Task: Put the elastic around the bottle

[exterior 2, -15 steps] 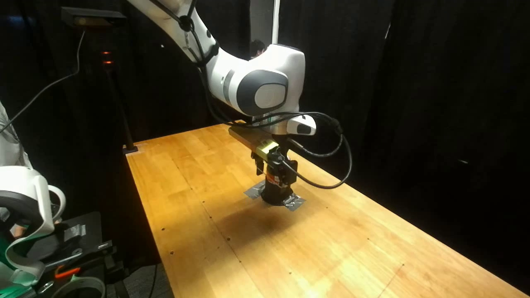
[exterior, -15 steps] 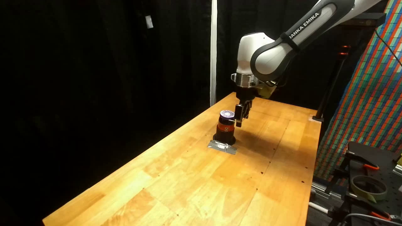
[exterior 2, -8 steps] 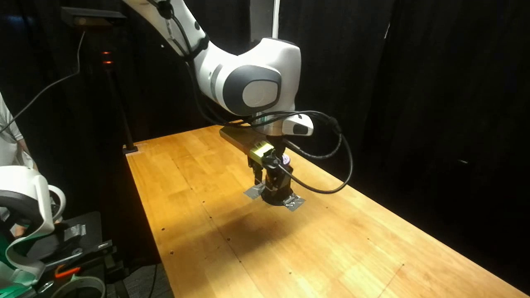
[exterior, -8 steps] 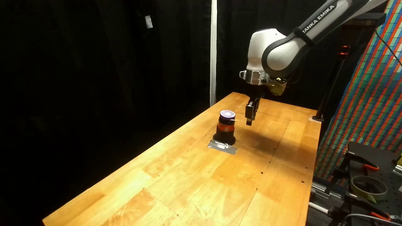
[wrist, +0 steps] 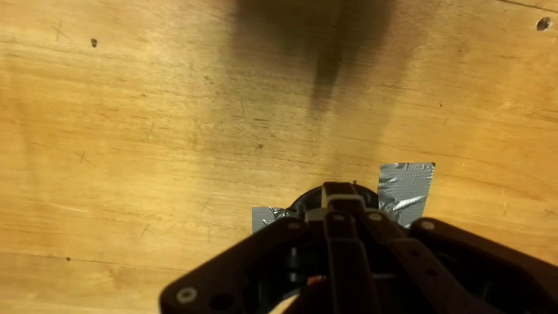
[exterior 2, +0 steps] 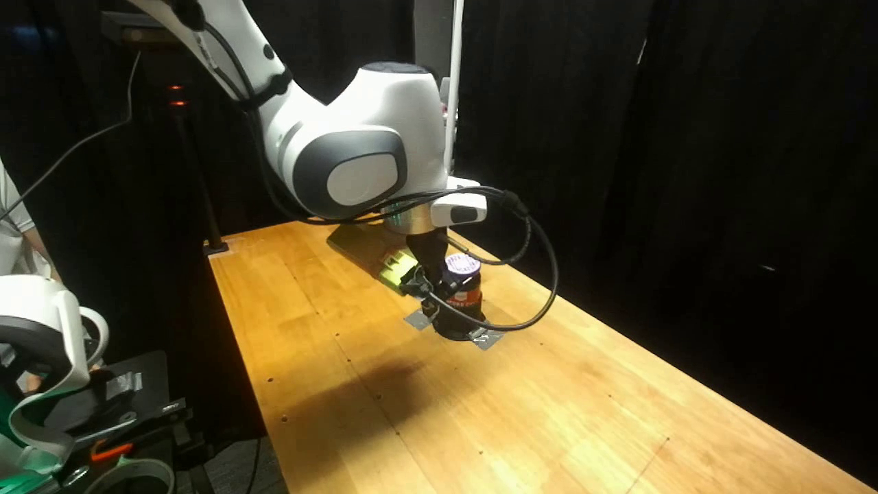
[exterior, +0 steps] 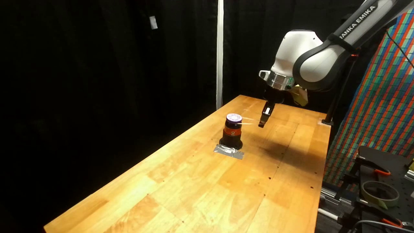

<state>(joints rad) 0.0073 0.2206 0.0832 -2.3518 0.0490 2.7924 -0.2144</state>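
The bottle [exterior: 233, 129], dark with an orange-red band and a white patterned lid, stands upright in a black base taped to the table; its base [wrist: 309, 198] shows partly behind the fingers in the wrist view. My gripper [exterior: 261, 124] hangs tilted beside the bottle, apart from it, jaws together. In an exterior view, thin pale strands of the elastic [exterior: 248, 123] run from the upper bottle to my fingertips. Whether the elastic is pinched or looped over the fingers I cannot tell. Seen in an exterior view, the bottle [exterior 2: 465, 298] is partly covered by the gripper and cable.
Grey tape strips [exterior: 228, 151] fix the base to the wooden table [exterior: 194, 184]. A black cable [exterior 2: 552, 274] loops out from the wrist. Beside the table, a dark bench holds a tape roll [exterior: 380, 193]. A dark post [exterior: 334, 94] rises at the far corner.
My gripper has drawn away from the bottle, tilted, and gone from open to shut. The strands between bottle and fingers span a wider gap now. The bottle stays put.
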